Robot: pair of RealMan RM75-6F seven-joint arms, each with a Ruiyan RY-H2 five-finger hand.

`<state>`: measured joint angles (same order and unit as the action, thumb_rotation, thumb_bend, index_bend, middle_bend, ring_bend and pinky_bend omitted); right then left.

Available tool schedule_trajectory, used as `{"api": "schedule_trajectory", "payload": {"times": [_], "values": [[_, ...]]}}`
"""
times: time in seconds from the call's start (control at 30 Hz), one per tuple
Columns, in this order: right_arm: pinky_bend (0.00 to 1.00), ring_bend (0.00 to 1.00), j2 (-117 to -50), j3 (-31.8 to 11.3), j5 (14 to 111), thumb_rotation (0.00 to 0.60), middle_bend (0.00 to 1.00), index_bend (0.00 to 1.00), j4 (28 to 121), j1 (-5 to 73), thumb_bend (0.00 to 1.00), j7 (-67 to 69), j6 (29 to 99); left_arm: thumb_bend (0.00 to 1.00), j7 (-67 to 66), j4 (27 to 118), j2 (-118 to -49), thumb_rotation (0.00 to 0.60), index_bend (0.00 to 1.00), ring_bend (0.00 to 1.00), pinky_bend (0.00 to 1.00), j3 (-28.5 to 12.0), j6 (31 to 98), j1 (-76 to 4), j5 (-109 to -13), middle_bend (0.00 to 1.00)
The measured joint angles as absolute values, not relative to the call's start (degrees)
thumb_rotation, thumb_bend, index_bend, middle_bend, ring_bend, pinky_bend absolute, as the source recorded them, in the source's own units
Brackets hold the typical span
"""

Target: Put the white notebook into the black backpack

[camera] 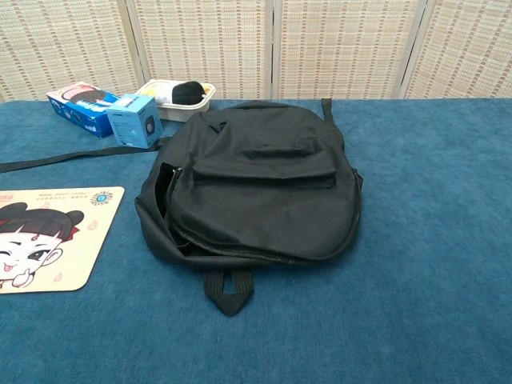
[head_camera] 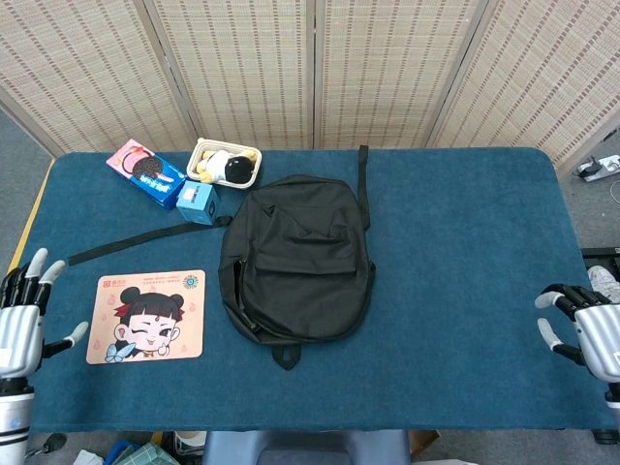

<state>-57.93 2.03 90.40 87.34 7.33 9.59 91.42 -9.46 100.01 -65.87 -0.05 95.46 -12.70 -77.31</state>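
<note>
Blue cloth covers the tabletop (head_camera: pixel 455 223), and the black backpack (head_camera: pixel 295 257) lies flat near its middle, front pocket up, top handle loop pointing toward the near edge. One strap (head_camera: pixel 145 239) trails off its left side across the cloth; another runs toward the far edge. In the chest view the zip along the backpack's left side gapes a little, dark inside. No white notebook shows as such in either view. Left of the backpack, just beside it but apart, lies a flat pad with a cartoon girl's face (head_camera: pixel 146 316), peach-coloured, face up. At the far left corner sit a pink and blue biscuit box (head_camera: pixel 145 172), a small light blue box (head_camera: pixel 197 201) just beside it, and a cream tray (head_camera: pixel 226 163) holding a black and white soft item. Left hand (head_camera: pixel 21 315) hangs at the left edge of the tabletop, fingers spread, released, holding nothing. Right hand (head_camera: pixel 586 327) hangs at the right edge, well apart from the backpack, fingers loosely parted and empty. Woven screen panels (head_camera: pixel 310 73) stand behind the tabletop.
</note>
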Motion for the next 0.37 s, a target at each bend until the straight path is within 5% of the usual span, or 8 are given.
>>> {"api": "schedule_trajectory", "payload": {"times": [0.1, 0.23, 0.37], "values": [[0.44, 0.35, -57.5, 2.2, 90.7, 0.6, 0.38, 0.45, 87.3, 6.6, 0.36, 10.0, 91.6, 0.18, -10.0, 100.7, -65.3, 0.6, 0.15, 0.0, 0.0, 1.0, 96.1, -10.9, -78.8, 0.0], [0.23, 0.24, -57.5, 2.1, 90.5, 0.6, 0.34, 0.45, 87.3, 6.1, 0.36, 9.0, 91.1, 0.18, -10.3, 102.0, -64.1, 0.6, 0.16, 0.0, 0.0, 1.8, 95.3, -9.6, -79.3, 0.0], [0.21, 0.22, -58.2, 1.3, 90.5, 0.6, 0.33, 0.45, 87.2, 5.7, 0.35, 8.5, 91.3, 0.18, -10.6, 102.4, -63.8, 0.6, 0.16, 0.0, 0.0, 1.6, 94.0, -9.0, -79.2, 0.0]]}}
